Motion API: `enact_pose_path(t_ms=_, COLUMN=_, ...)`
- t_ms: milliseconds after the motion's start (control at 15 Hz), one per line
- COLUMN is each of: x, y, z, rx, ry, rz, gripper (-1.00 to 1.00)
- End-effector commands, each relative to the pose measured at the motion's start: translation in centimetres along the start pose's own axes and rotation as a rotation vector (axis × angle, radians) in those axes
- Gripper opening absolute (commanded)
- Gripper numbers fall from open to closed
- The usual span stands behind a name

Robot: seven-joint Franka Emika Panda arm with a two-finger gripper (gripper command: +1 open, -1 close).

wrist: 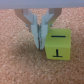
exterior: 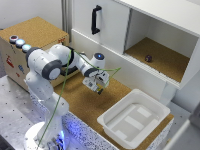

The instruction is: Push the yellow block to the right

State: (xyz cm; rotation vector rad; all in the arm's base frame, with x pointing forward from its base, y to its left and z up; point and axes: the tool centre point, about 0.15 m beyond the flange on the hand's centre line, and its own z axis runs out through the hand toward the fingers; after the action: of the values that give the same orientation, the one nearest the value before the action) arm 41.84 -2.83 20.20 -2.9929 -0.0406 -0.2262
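My claw (wrist: 40, 44): my two fingers are pressed together with no gap between the tips; nothing is gripped between them.
My fingertips (wrist: 38, 42): they point down at the cork surface (wrist: 20, 65) and sit just above it or on it; I cannot tell which from the wrist view.
Yellow block (wrist: 57, 45): it sits on the cork just beside my closed fingers, with its near side face against them or almost so; the picture is too blurred to settle whether they touch. A dark bar shows on its top face and a dark upside-down T on its front face.
Block in the exterior view: it shows there as a small yellow patch just beside and below my claw (exterior: 100, 88).
My place on the cork: I am over the middle of the cork top (exterior: 82, 107), between the cabinet's front (exterior: 107, 57) and the white tray (exterior: 133, 120).
White tray: it rests at the cork's edge toward the exterior view's right, apart from my claw.
Cabinet shelf: a small dark purple object (exterior: 148, 58) lies in the open compartment, well apart from me.
Cork box (exterior: 37, 32): it stands behind my arm with three round buttons on its top edge.
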Motion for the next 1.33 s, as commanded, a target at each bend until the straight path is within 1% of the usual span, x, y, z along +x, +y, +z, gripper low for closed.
enact_pose_path(t_ms=0, x=0.7, y=3.9, z=-0.2, rx=0.040, ry=-0.014, rz=0.029, gripper=-1.00)
enact_pose_path(t_ms=133, x=0.4, y=4.5, z=-0.8, rx=0.050, ry=-0.005, rz=0.043, gripper=-1.00)
enact_pose_path(t_ms=333, x=-0.3, y=3.3, z=-1.4, rx=0.065, ry=0.004, rz=0.025, gripper=-1.00)
enact_pose_path(t_ms=533, x=-1.0, y=2.4, z=-1.4, rx=0.057, ry=-0.002, rz=0.019, gripper=-1.00)
enact_pose_path(t_ms=667, x=-1.8, y=2.3, z=-1.6, rx=0.005, ry=0.001, rz=0.027, gripper=-1.00)
enact_pose_path(t_ms=800, x=-2.5, y=2.6, z=-2.4, rx=-0.121, ry=0.024, rz=0.059, gripper=-1.00)
enact_pose_path(t_ms=867, x=-2.9, y=2.6, z=-2.7, rx=-0.199, ry=0.046, rz=0.082, gripper=-1.00)
enact_pose_path(t_ms=933, x=-3.0, y=2.6, z=-2.8, rx=-0.255, ry=0.065, rz=0.097, gripper=-1.00)
enact_pose_path(t_ms=1067, x=-3.2, y=2.6, z=-2.5, rx=-0.307, ry=0.067, rz=0.113, gripper=-1.00)
enact_pose_path(t_ms=1133, x=-3.3, y=2.8, z=-2.3, rx=-0.298, ry=0.058, rz=0.117, gripper=-1.00)
enact_pose_path(t_ms=1267, x=-3.6, y=3.1, z=-2.2, rx=-0.318, ry=0.055, rz=0.131, gripper=-1.00)
